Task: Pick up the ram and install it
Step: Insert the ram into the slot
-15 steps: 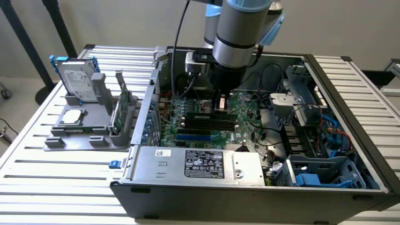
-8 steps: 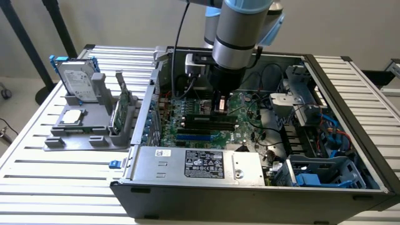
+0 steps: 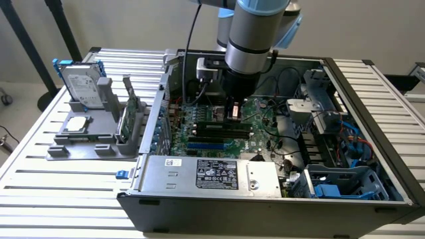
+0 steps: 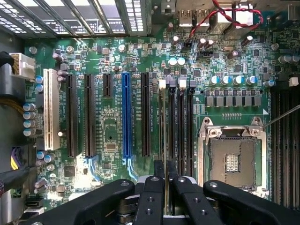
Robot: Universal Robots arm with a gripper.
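the grey-and-blue robot arm (image 3: 256, 35) reaches down into the open black desktop computer case (image 3: 371, 119), which lies on its side on a slatted aluminium table (image 3: 59, 189). in the wrist view the black two-fingered gripper (image 4: 165, 171) has its fingers drawn close together, clamped on the ram (image 4: 166, 136), a long, narrow, thin stick seen edge-on as a pale line running away from the fingertips (image 4: 159, 169). the stick lies along one of the parallel black memory slots (image 4: 180, 126) on the green motherboard (image 4: 108, 61), between the blue expansion slot (image 4: 126, 115) and the silver cpu socket (image 4: 233, 154); whether it is fully seated cannot be told. in the exterior view the gripper (image 3: 234, 113) sits low over the middle of the board, with the dark memory slots (image 3: 222, 130) just below it toward the camera, and the stick itself is too hidden to describe there. a white slot (image 4: 51, 110) and several black expansion slots (image 4: 71, 115) line the board beyond the blue one. on the exterior view's left, outside the case, a grey plastic holder (image 3: 93, 134) stands on the table carrying a silver hard drive with blue rails (image 3: 83, 84), a small square processor chip (image 3: 77, 124) and an upright green expansion card (image 3: 131, 112). a grey power supply with a white label (image 3: 212, 174) fills the near corner of the case.
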